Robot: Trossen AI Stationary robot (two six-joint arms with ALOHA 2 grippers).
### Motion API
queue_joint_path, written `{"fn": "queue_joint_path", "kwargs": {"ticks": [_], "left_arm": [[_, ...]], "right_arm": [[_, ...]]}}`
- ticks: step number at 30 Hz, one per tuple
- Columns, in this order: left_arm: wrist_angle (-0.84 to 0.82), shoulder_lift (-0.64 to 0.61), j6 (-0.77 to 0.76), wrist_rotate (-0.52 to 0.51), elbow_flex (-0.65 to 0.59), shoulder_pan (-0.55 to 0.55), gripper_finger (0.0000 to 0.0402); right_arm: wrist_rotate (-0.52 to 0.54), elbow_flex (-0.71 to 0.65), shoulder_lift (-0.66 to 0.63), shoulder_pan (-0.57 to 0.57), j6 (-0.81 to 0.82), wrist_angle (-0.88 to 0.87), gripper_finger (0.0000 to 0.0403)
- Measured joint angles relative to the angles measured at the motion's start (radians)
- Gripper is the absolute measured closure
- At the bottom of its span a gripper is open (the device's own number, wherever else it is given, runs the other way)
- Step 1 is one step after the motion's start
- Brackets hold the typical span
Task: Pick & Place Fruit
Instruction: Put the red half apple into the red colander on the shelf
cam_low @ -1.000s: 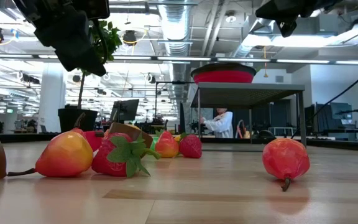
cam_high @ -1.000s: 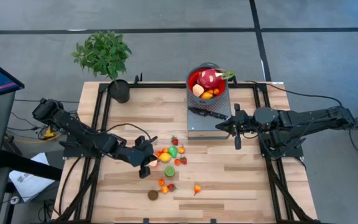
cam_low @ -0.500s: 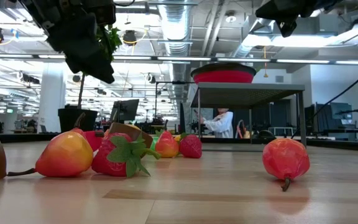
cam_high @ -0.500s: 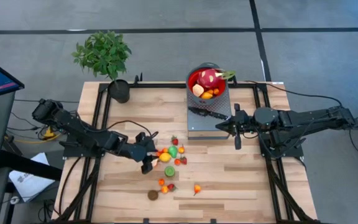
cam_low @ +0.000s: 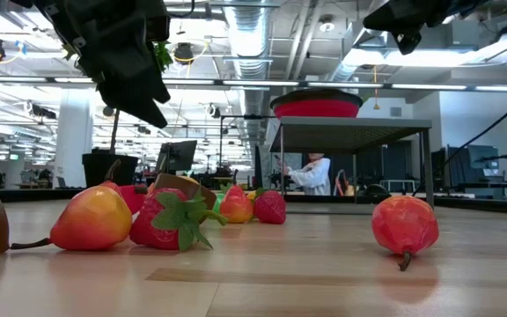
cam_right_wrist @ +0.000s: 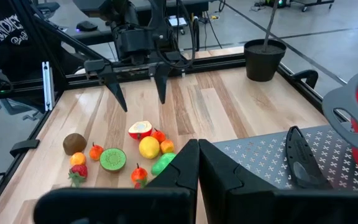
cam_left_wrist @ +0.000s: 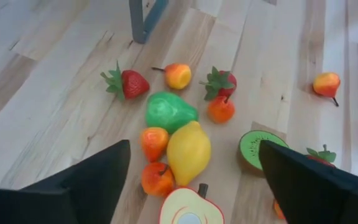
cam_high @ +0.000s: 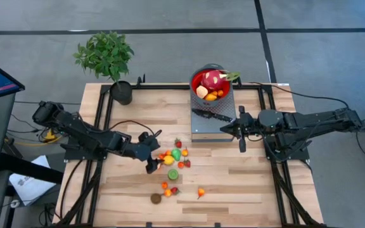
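Note:
Several small toy fruits (cam_high: 173, 163) lie in a loose cluster on the wooden table: a yellow lemon (cam_left_wrist: 188, 152), a green pear (cam_left_wrist: 169, 111), a strawberry (cam_left_wrist: 129, 84), a kiwi half (cam_left_wrist: 260, 149) and a brown kiwi (cam_high: 156, 198) nearer the front. My left gripper (cam_high: 153, 152) hangs open above the cluster's left side and touches nothing; the lemon shows between its fingers (cam_left_wrist: 92, 180) in the left wrist view. The dragon fruit (cam_high: 213, 79) sits in the red bowl (cam_high: 199, 76). My right gripper (cam_high: 232, 130) waits shut, in the air, at the platform's right edge.
The bowl stands on a grey perforated platform (cam_high: 201, 130) at the far middle, with a black-handled knife (cam_high: 213, 115) lying on it. A potted plant (cam_high: 120, 88) stands at the far left corner. A lone red-yellow fruit (cam_high: 200, 192) lies near the front.
My left gripper has opened wide and swung a little toward the table's far edge, staying above the left side of the fruit cluster. The fruits have not moved.

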Motion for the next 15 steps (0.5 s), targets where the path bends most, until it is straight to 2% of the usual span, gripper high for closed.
{"fn": "queue_joint_path", "kwargs": {"ticks": [6, 15], "left_arm": [[0.003, 0.0, 0.0, 0.0, 0.0, 0.0, 0.0019], [0.002, 0.0, -0.055, 0.06, -0.041, -0.018, 0.0031]], "right_arm": [[0.0, 0.0, 0.0, 0.0, 0.0, 0.001, 0.04], [0.0, 0.0, 0.0, 0.0, 0.0, 0.0, 0.04]]}}
